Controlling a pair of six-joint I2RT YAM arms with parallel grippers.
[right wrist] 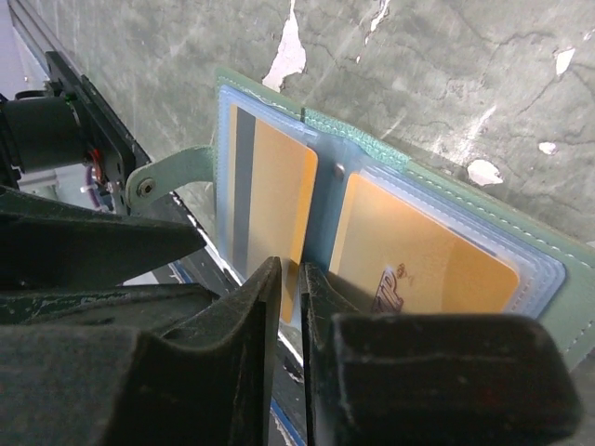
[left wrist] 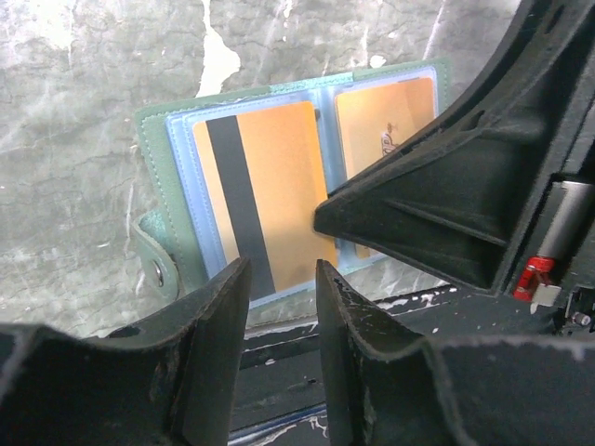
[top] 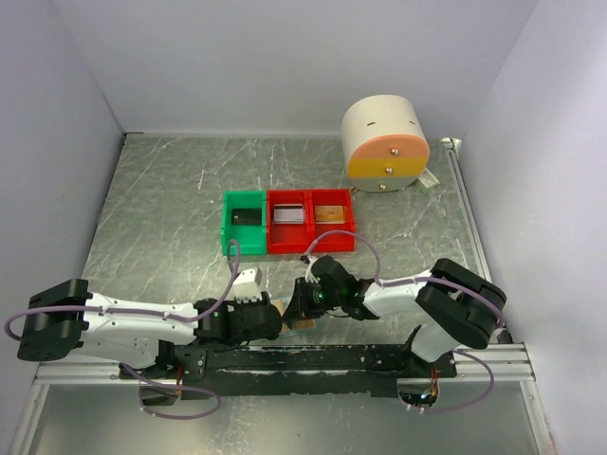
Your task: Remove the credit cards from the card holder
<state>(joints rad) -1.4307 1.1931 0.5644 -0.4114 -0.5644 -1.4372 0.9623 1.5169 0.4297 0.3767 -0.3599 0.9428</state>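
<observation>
Left wrist view: card holder (left wrist: 321, 130) is spread open on the marbled grey-green table (left wrist: 93, 93), close to its near edge and just beside the black base rail (left wrist: 279, 372). It has a soft teal cover lined with pale blue translucent plastic, with two pockets side by side. A teal strap with a metal snap stud (left wrist: 158, 269) hangs off its left end.

Both pockets are filled. The left one holds an orange plastic striped card (left wrist: 279, 186), back side up, with a dark magnetic band running along it. The right one holds an orange-gold printed card (left wrist: 381, 116) with a small dark mark on its face, partly hidden by the other arm.

The left gripper (left wrist: 282, 269) sits low at the holder's near edge. Its jaws are apart, with that edge showing through the gap, and I can see nothing clamped.

Right wrist view: the right gripper (right wrist: 290, 274) is over the holder's centre fold, jaws drawn almost together with only a thin slit between. The inner edge of the striped card runs into that slit. I cannot tell whether it is pinched.

Top external view: both arms reach inward and meet at the near edge. The holder is almost wholly hidden under them.

Mid-table there is a green plastic box bin (top: 228, 223) touching a red two-compartment box bin (top: 310, 244), with a flat piece in each compartment. Far right stands a round cream drum with an orange lower front (top: 384, 142).
</observation>
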